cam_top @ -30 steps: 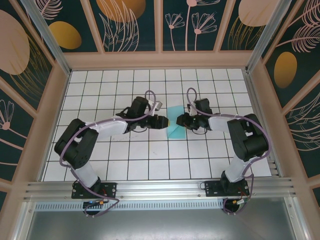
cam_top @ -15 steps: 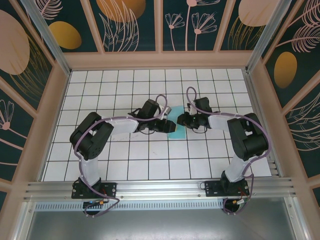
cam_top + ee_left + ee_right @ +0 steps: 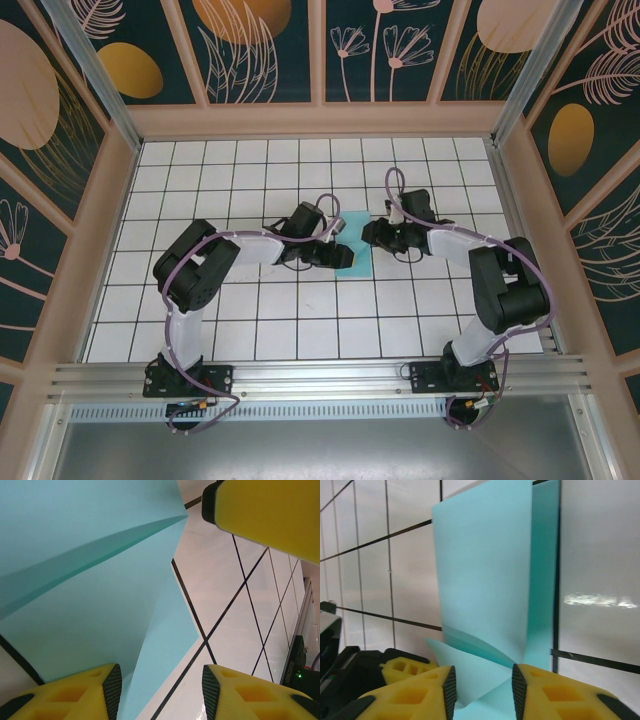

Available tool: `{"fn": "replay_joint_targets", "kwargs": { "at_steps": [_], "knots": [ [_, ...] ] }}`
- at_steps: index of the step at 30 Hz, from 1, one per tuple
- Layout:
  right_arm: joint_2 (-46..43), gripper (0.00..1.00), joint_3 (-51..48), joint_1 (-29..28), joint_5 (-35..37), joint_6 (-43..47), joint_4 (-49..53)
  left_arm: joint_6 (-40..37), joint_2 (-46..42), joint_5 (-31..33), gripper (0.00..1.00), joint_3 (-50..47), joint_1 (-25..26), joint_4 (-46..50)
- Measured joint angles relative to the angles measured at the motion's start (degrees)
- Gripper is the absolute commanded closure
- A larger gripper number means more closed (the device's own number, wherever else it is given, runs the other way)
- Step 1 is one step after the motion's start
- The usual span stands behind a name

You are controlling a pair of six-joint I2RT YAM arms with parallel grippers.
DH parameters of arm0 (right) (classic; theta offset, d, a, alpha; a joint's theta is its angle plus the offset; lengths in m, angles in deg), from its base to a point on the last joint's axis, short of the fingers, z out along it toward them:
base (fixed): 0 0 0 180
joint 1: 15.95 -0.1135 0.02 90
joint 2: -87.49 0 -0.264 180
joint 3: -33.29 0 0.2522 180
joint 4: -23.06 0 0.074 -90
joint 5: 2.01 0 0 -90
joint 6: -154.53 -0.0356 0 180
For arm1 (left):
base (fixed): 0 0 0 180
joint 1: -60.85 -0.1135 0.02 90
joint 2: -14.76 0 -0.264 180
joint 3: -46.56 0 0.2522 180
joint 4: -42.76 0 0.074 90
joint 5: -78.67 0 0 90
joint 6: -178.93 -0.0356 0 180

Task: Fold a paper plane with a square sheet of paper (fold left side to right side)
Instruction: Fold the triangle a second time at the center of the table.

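Partly folded square sheet of paper (image 3: 359, 262) on the tabletop (image 3: 300, 310). The left gripper (image 3: 345, 257) and right gripper (image 3: 369, 235) flank it, jaws spread about its edges.

Plain light-turquoise paper (image 3: 485, 570) — white table (image 3: 250, 320) gridded in black — yellow claw fingers (image 3: 250, 695).

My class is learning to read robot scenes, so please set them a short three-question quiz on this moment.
1. True or false: the sheet of paper lies fully flat on the table.
2. The paper sits: A) between the left gripper and right gripper; B) at the table's near edge; C) against the far wall.
3. What colour are the gripper fingers?
Key: 1 false; 2 A; 3 yellow.
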Motion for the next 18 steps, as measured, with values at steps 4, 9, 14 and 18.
{"fn": "replay_joint_targets", "kwargs": {
  "at_steps": [4, 9, 14, 18],
  "knots": [
    [0.3, 0.69, 0.0, -1.5, -2.1, -1.3, -1.5, -0.2, 0.1, 0.0, 0.51, 0.0, 0.0, 0.0],
    [1.8, 0.69, 0.0, -2.4, -3.4, -2.0, -3.1, -0.2, 0.3, 0.4, 0.51, 0.0, 0.0, 0.0],
    [4.8, 0.69, 0.0, -2.8, -3.6, -2.6, -3.6, -0.2, 0.3, 0.4, 0.5, 0.0, 0.0, 0.0],
    [8.0, 0.69, 0.8, -2.7, -2.7, -2.6, -3.4, -0.5, 0.3, 0.4, 0.49, 0.0, 0.1, 0.0]
  ]
}}
